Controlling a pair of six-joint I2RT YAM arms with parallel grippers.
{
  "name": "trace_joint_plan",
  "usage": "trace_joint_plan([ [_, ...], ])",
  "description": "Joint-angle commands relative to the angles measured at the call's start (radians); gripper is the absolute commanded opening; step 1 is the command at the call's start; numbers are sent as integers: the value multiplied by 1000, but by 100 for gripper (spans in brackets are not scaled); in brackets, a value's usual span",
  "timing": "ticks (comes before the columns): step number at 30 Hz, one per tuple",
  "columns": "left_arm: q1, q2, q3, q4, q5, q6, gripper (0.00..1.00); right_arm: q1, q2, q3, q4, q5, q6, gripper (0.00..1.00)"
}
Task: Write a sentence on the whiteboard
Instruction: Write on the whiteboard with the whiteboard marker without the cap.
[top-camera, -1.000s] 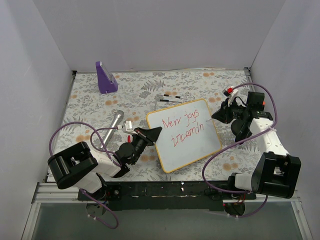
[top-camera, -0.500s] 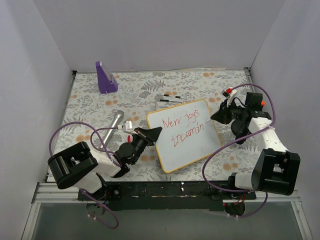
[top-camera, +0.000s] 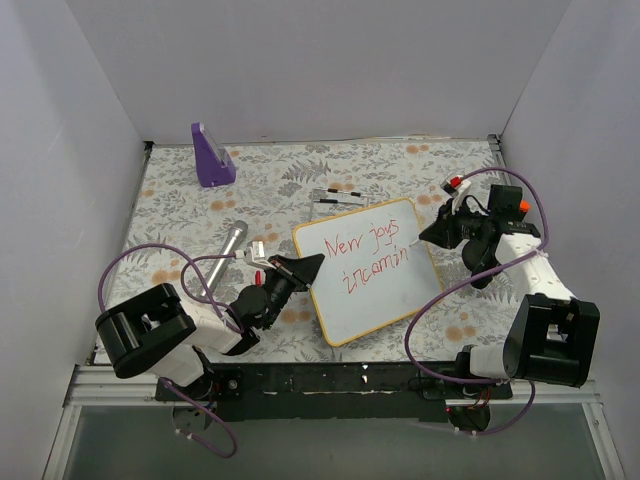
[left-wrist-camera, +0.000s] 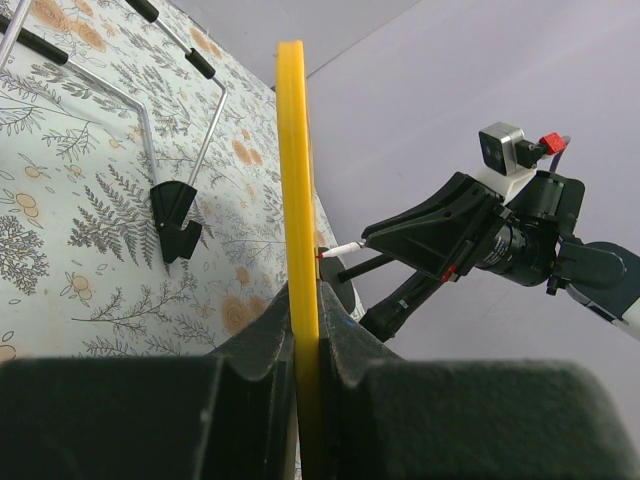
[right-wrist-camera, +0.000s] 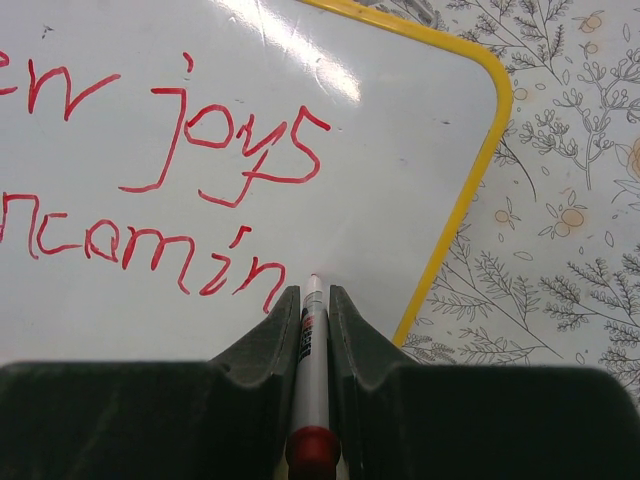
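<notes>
The whiteboard (top-camera: 370, 270), white with a yellow frame, is held up, tilted, over the middle of the floral table. The sentence (top-camera: 365, 252) in red reads "New joys incomin" in two lines; the right wrist view (right-wrist-camera: 160, 200) shows "joys" and "ncomin". My left gripper (top-camera: 300, 268) is shut on the board's left edge, seen as a yellow strip (left-wrist-camera: 295, 180) between the jaws. My right gripper (top-camera: 432, 232) is shut on a white marker (right-wrist-camera: 312, 340) with a red end. Its tip rests on the board just right of the last "n".
A purple stand (top-camera: 211, 156) is at the back left. A grey metal cylinder (top-camera: 231, 242) lies left of the board. A thin wire easel with black tips (top-camera: 336, 194) lies behind the board. White walls enclose the table.
My right gripper has edged slightly left with the marker, bringing its tip to the board after the last "n". The left gripper and the board have not moved.
</notes>
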Motion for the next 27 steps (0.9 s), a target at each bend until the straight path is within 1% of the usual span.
trace_joint_plan([
  [1,-5,-18,-9,273,34,79,0,15,8,-12,20,-40,2,1],
  [20,-5,-26,-14,276,30,79,0,23,-13,-11,-133,-25,-104,1],
  [27,-5,-21,-12,276,28,83,0,21,-22,-14,-140,23,-112,1],
])
